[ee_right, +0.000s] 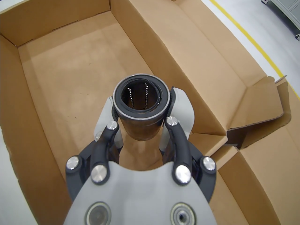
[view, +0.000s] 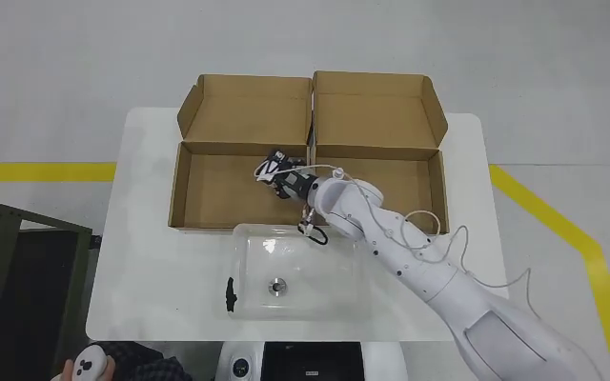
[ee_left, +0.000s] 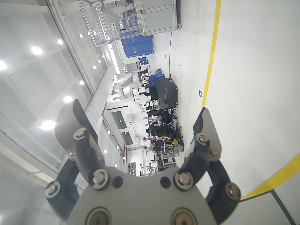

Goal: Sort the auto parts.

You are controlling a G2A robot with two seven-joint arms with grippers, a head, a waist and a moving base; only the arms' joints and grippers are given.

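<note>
One bearing held over a box, two more parts by the bin

The right gripper [ee_right: 142, 98] has its fingers [ee_right: 182, 108] closed on the sides of one dark cylindrical bearing [ee_right: 140, 115], its open bore facing toward the wrist camera, above the bare bottom of a cardboard box [view: 177, 195]. This is one of two boxes side by side on the white counter [view: 143, 190]; the second box [view: 419, 186] is just beside the fingers, past the meeting walls. Back from the fingers, toward the robot, sits one clear bin [view: 324, 267] with one small round metal part [view: 277, 285] in it. One black part [view: 230, 292] lies at the bin's left wall; I cannot tell whether it is inside or outside. The left gripper [ee_left: 140, 107] has its fingers spread wide with nothing between them.
</note>
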